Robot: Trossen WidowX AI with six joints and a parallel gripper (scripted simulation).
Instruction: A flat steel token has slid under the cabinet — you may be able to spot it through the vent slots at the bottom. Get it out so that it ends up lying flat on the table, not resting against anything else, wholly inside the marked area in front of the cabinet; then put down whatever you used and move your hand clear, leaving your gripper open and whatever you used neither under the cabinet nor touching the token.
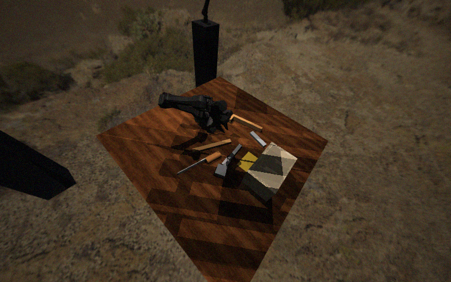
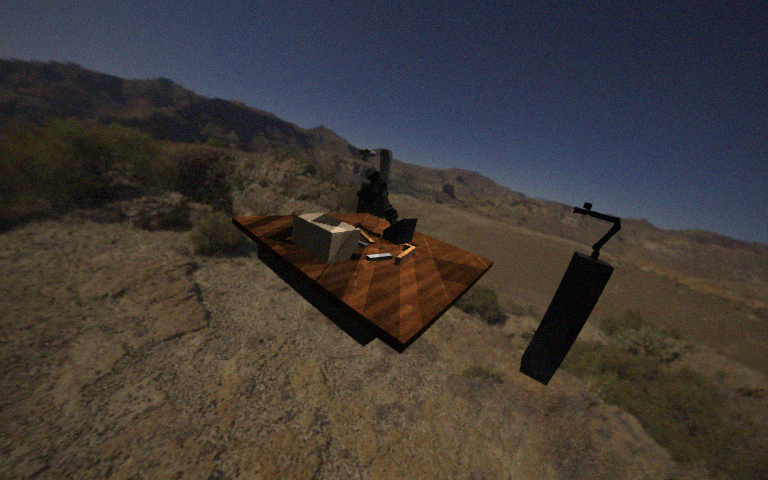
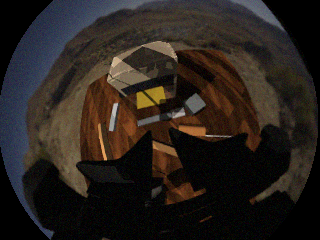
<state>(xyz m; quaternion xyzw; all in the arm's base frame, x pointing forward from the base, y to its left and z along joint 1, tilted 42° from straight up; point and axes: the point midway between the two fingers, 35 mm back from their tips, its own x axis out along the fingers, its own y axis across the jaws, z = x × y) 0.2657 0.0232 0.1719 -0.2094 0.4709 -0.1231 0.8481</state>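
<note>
The cabinet (image 1: 285,157) (image 2: 317,239) (image 3: 145,70) is a pale box. The marked area (image 1: 247,165) (image 3: 157,92) is a yellow patch in front of it, crossed by a shadow. No token shows; the space under the cabinet is dark. My gripper (image 3: 160,131) is partly open and empty, above the table on the robot's side, away from the cabinet. A hooked wooden stick (image 1: 247,123) (image 2: 405,254) (image 3: 102,142) lies on the table. A grey tool with a block-like end (image 1: 221,170) (image 3: 195,104) lies beside the yellow patch.
A light grey bar (image 1: 258,138) (image 2: 378,256) (image 3: 114,117) lies near the cabinet. A straight wooden stick (image 1: 214,144) (image 3: 165,148) and a thin metal rod with an orange handle (image 1: 213,157) (image 3: 192,130) lie nearer the arm (image 1: 186,101). Dark shadows cross the table.
</note>
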